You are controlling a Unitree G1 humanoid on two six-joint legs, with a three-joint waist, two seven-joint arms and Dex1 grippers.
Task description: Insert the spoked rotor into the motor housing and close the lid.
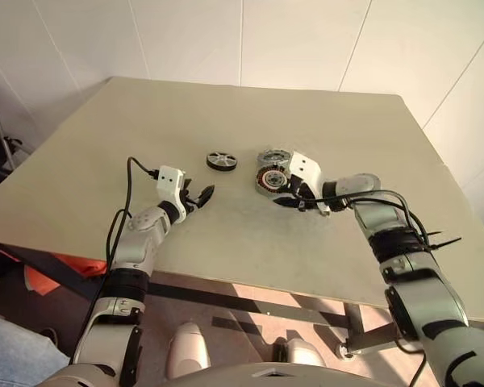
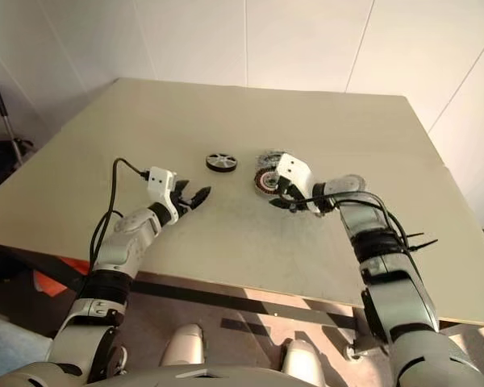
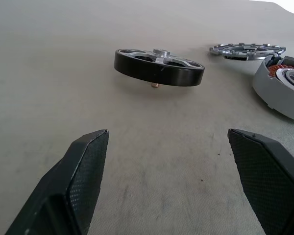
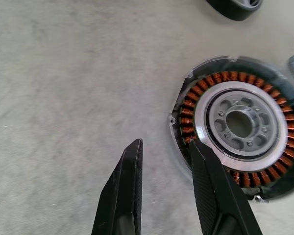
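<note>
On the pale beige tabletop (image 1: 226,258), the spoked rotor (image 1: 222,161), a small flat wheel with a black rim, silver spokes and a silver hub, lies a little above the centre of the left eye view, apart from both grippers; in the left wrist view it sits in the upper middle of the frame, propped slightly off the surface on a short pin under its hub. Just right of it in the left eye view is the motor housing (image 4: 240,129), a round shallow cup with a dark rim, a ring of copper-red windings and a silver centre with a bore and small holes, tilted up on its edge with its face towards me. The lid (image 3: 247,50), a silver-grey metal disc with cut-out holes, lies flat just beyond the housing, at the upper right of the left wrist view. The left gripper (image 1: 198,197) hovers left of centre in the left eye view, pointing towards the rotor, its two black fingers spread wide and holding nothing. The right gripper (image 4: 166,166) sits at the near edge of the housing; its fingers stand with a narrow gap between them, one fingertip (image 4: 198,149) overlapping the housing's rim at the windings, and whether it actually touches the rim I cannot tell.
</note>
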